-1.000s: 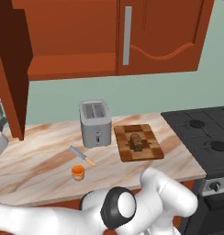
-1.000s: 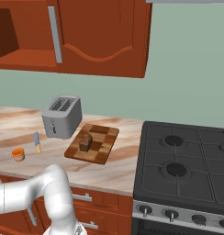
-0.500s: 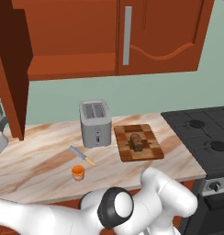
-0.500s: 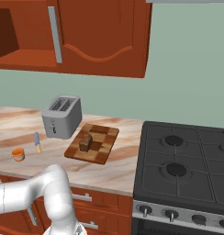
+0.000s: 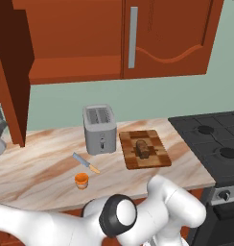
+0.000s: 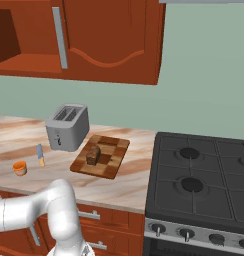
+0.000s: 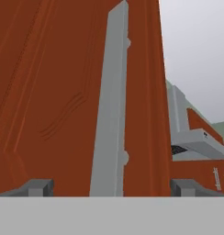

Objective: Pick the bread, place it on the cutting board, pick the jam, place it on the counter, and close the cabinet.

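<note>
The bread [image 5: 143,148] lay on the cutting board [image 5: 159,158], and the jam [image 5: 81,180] stood on the counter [image 5: 37,166] near the front edge, just beside a knife [image 5: 86,163] and in front of the toaster [image 5: 100,129]. Only the cabinet [image 5: 171,38] remained: its left door [image 5: 13,81] stood swung out, edge-on to the left base camera.

In the hand view the gripper [image 7: 111,187] faced that door's outer panel at close range. The handle [image 7: 110,105] ran lengthwise away from the fingers [image 7: 38,187], centred between them. The fingers were spread wide and held nothing. Judged, the closing push would need to bear on the panel beside the bar.
</note>
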Available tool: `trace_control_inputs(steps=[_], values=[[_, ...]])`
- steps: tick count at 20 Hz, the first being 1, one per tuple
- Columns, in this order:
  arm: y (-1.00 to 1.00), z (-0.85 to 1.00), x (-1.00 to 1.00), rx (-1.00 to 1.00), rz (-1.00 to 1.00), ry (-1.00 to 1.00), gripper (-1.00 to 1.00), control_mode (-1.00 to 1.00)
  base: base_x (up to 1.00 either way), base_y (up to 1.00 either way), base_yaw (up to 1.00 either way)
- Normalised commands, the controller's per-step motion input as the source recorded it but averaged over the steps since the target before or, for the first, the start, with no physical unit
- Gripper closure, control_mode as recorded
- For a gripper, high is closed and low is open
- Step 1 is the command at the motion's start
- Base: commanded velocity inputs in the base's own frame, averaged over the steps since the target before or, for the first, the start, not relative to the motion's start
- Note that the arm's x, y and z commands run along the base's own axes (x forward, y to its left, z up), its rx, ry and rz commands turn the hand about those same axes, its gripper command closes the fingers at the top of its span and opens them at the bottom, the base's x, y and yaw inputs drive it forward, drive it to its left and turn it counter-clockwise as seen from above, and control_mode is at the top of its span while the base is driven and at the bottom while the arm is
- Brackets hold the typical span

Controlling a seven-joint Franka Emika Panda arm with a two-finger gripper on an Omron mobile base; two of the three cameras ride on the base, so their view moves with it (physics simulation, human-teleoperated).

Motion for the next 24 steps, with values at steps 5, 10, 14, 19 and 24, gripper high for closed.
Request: trace_control_inputs(steps=[5, 10, 14, 19, 24], values=[[0.20, 0.00, 0.07, 0.00, -0.03, 0.00, -1.00, -1.00, 0.00, 0.00, 0.00], [0.07, 0.00, 0.10, 0.00, -0.03, 0.00, -1.00, -1.00, 0.00, 0.00, 0.00], [0.00, 0.00, 0.13, 0.00, -0.05, 0.00, -1.00, -1.00, 0.00, 0.00, 0.00], [0.00, 0.00, 0.19, 0.00, -0.04, 0.00, -1.00, -1.00, 0.00, 0.00, 0.00], [-0.10, 0.00, 0.14, 0.00, -0.01, 0.00, -1.00, -1.00, 0.00, 0.00, 0.00]])
